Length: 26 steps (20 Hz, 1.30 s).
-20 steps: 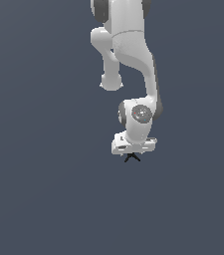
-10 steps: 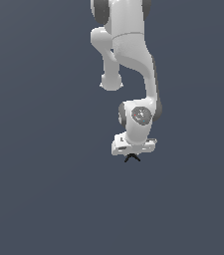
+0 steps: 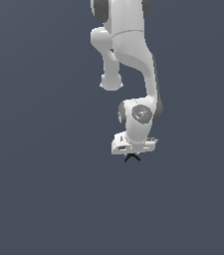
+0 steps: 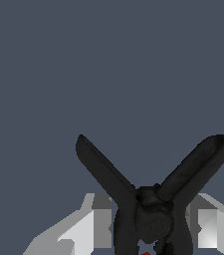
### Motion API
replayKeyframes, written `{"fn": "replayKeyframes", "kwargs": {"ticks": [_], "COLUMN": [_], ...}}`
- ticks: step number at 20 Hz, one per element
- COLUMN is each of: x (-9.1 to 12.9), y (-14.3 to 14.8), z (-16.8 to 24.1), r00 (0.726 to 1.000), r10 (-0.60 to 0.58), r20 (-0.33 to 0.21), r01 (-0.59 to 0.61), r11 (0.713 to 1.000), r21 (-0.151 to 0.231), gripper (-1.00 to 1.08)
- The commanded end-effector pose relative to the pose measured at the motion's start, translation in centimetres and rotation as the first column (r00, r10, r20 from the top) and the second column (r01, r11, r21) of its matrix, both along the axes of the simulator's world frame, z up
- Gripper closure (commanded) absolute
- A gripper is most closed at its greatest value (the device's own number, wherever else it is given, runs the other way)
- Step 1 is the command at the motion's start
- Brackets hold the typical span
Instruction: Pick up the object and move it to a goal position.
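Observation:
The object (image 3: 131, 157) is a tiny black thing with splayed prongs, poking out just below the white gripper (image 3: 132, 153) in the exterior view. In the wrist view the object (image 4: 153, 209) fills the space between the two white fingers (image 4: 91, 226), its prongs spreading outward in a V and a speck of red at its base. The fingers stand close against both sides of it, so the gripper is shut on it. The hand hides most of the object's body in the exterior view.
The white arm (image 3: 128, 55) reaches down from the upper middle of the exterior view. Plain dark grey-blue ground (image 3: 44, 189) surrounds it on every side.
The arm and the object have scarcely moved across the three frames; the hand stays over the object in the same spot.

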<state>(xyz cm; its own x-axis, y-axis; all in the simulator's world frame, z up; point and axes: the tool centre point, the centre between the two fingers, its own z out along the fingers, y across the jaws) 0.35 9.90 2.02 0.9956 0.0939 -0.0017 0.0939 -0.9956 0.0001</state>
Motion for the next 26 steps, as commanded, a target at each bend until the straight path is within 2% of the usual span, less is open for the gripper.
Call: {"fn": "replayKeyframes", "kwargs": {"ticks": [1,10,26], "x": [0.1,0.7,2.4], "y": [-0.1,-0.6,-1.9], "z": [0.9,7.6,26.0], "r00": [1.000,1.000,1.000], "r10": [0.000,0.000,0.000], "r20": [0.002,0.002,0.002], "r01": [0.000,0.000,0.000], "r11": [1.000,1.000,1.000], "r21": [0.000,0.000,0.001], "gripper": [1.08,1.08,1.08]}}
